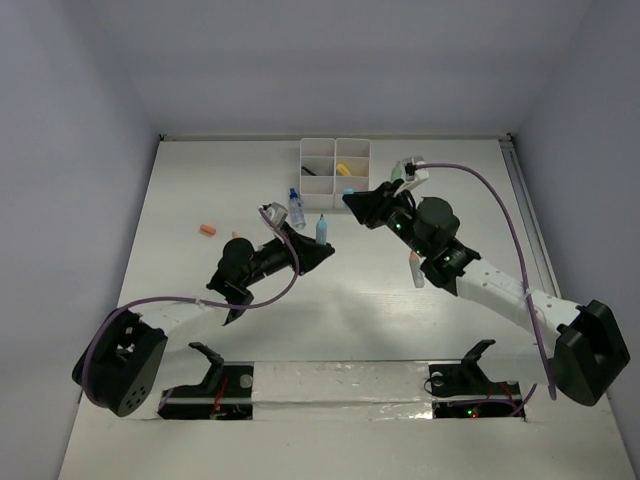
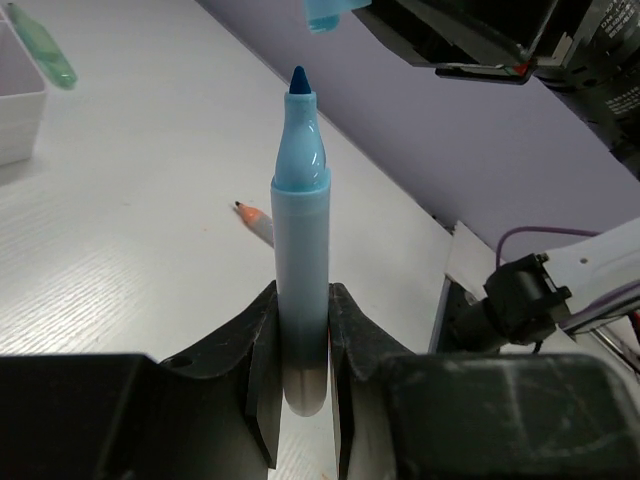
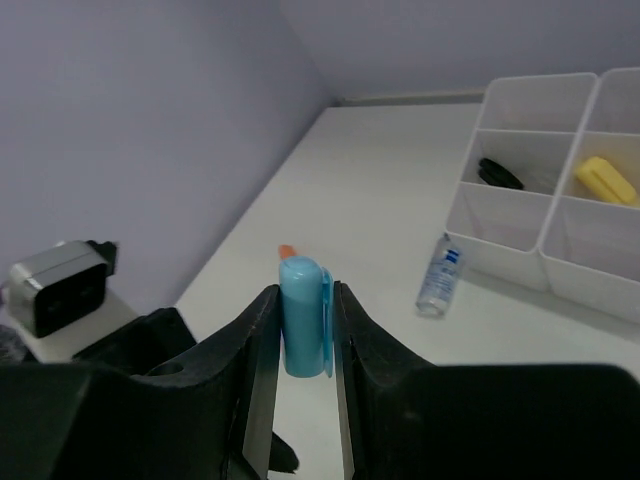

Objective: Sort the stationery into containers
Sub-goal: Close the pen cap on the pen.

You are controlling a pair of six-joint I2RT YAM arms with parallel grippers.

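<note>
- Pinching from both sides, the left gripper (image 2: 300, 310) is closed on the lower barrel of the blue marker (image 2: 300, 220); the marker is held crosswise to the fingers, its bare dark-blue tip pointing up well above the fingertips
- The right gripper (image 3: 303, 300) is closed tight on the blue cap (image 3: 304, 320), which is squeezed between the fingertips with its rounded end sticking out just beyond them
- From the left wrist, the cap is seen straight ahead of the marker tip, with a gap left between the two
- An orange-tipped pen (image 2: 254, 220) is seen lying on the table (image 2: 120, 220) beyond the left fingers, to the left of the marker barrel
- The white organiser (image 3: 505, 225) is seen ahead and to the right of the right fingers; a black item (image 3: 497, 175) and a yellow item (image 3: 603, 180) are held in separate compartments
- A small bottle (image 3: 438, 272) is seen just beside the organiser's near wall, between it and the right fingers
- A small orange piece (image 3: 287, 249) is seen on the table just past the cap's end
</note>
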